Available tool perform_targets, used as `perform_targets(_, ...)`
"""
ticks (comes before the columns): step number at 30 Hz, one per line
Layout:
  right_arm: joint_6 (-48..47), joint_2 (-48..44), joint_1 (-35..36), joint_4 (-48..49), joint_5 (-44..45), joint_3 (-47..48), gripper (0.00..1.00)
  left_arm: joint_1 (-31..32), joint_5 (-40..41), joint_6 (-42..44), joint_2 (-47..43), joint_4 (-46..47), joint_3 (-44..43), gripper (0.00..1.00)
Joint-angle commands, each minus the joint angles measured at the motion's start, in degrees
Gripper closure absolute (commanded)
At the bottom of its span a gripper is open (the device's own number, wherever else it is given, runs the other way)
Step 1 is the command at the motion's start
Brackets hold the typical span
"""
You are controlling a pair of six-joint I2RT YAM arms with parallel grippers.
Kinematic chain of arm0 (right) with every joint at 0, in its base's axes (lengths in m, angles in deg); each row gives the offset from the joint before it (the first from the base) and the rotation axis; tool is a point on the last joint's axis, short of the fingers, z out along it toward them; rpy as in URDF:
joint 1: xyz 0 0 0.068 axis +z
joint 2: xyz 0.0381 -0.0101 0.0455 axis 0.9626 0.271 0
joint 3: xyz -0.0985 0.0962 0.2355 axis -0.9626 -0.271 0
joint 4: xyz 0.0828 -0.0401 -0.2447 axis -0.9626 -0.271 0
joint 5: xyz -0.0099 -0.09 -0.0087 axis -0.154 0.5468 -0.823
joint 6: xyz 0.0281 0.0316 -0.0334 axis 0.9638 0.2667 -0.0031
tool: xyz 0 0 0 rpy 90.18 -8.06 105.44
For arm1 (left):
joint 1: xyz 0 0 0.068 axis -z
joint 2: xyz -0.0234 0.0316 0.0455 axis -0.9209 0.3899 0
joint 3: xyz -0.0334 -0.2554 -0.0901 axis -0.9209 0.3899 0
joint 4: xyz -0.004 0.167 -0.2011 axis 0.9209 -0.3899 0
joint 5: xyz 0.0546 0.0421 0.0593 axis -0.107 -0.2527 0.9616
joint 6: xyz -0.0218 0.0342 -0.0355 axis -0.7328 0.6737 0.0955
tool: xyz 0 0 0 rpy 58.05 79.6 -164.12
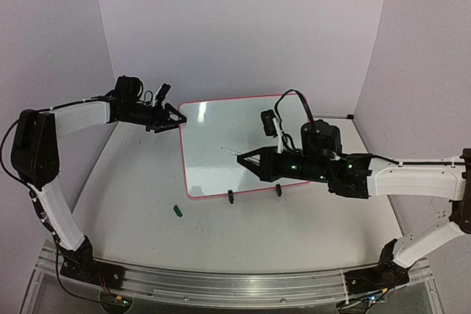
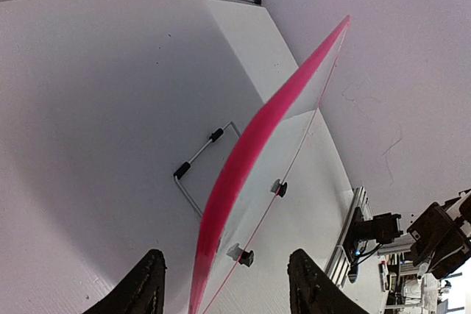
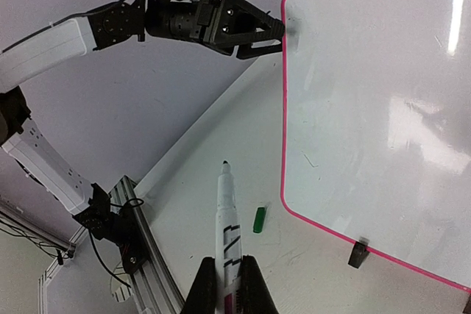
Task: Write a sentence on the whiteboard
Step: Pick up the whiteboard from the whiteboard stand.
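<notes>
The whiteboard [image 1: 228, 137] stands tilted at mid-table, with a pink frame and two black clip feet [image 1: 230, 196] on its near edge. My left gripper [image 1: 175, 117] is at its upper left corner. In the left wrist view the pink board edge [image 2: 250, 145] runs between the jaws of the left gripper [image 2: 228, 288], which stand apart and clear of it. My right gripper [image 3: 228, 281] is shut on a white marker [image 3: 227, 211], uncapped, tip pointing at the table left of the board [image 3: 368, 93]. The sentence does not show; the board bears only a faint short stroke [image 3: 309, 159].
A green marker cap [image 1: 176, 210] lies on the table near the board's lower left corner. A wire stand [image 2: 206, 159] props the board from behind. An aluminium rail [image 1: 221, 284] runs along the near edge, and pale walls close in the back and sides.
</notes>
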Motion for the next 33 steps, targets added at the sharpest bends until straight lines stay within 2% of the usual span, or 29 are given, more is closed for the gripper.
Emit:
perform_targets(1,-1.09,-2.18,0.26,2.59,-1.3,-0.5,1.0,-1.08,-4.43,3.31,1.32,5.3,-2.53,0.5)
perform_targets(10,-0.74,-1.81,0.24,3.16,-2.6,-0.8,1.0,-2.04,-9.71,3.68,2.33,13.01,-0.27,0.69)
perform_targets(17,-0.32,0.11,0.27,3.51,-2.74,0.2,1.0,-2.04,-11.93,5.96,1.68,13.56,1.87,0.94)
perform_targets(19,-0.36,0.84,0.25,3.52,-2.94,0.98,1.0,-2.04,-12.46,7.28,1.07,13.07,2.7,0.98)
perform_targets(24,-0.57,2.53,0.3,3.77,-3.53,2.7,1.0,-2.08,-13.5,11.26,-0.45,11.37,4.72,1.0)
perform_targets(33,0.08,4.86,0.25,7.78,0.33,3.79,1.0,-2.05,-13.13,15.53,-7.55,13.12,14.62,1.0)
